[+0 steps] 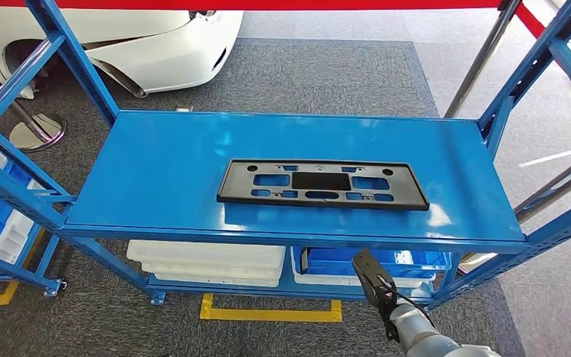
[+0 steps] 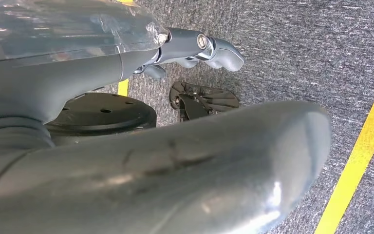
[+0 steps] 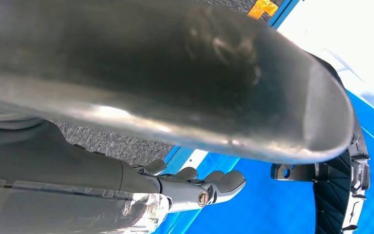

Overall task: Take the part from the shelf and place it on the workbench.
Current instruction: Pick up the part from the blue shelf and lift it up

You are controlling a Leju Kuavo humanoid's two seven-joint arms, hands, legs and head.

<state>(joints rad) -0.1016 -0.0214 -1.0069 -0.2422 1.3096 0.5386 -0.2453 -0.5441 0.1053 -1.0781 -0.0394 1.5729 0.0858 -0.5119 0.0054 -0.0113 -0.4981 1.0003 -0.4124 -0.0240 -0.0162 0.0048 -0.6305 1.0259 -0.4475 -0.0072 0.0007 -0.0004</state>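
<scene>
Black flat slotted plastic part [image 1: 322, 184] lies on the blue metal shelf [image 1: 156, 171]; the right hand [image 1: 375, 282] below holds nothing, fingers apart.

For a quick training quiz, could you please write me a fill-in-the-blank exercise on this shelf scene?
1. The flat black plastic plate frame lies on the ____ level of the blue metal shelf.
2. The robot's right hand holds ____.
3. Under that level, the white plastic trays sit ____ of the blue plastic bin, as the head view shows it.

Missing words: top; nothing; left
</scene>
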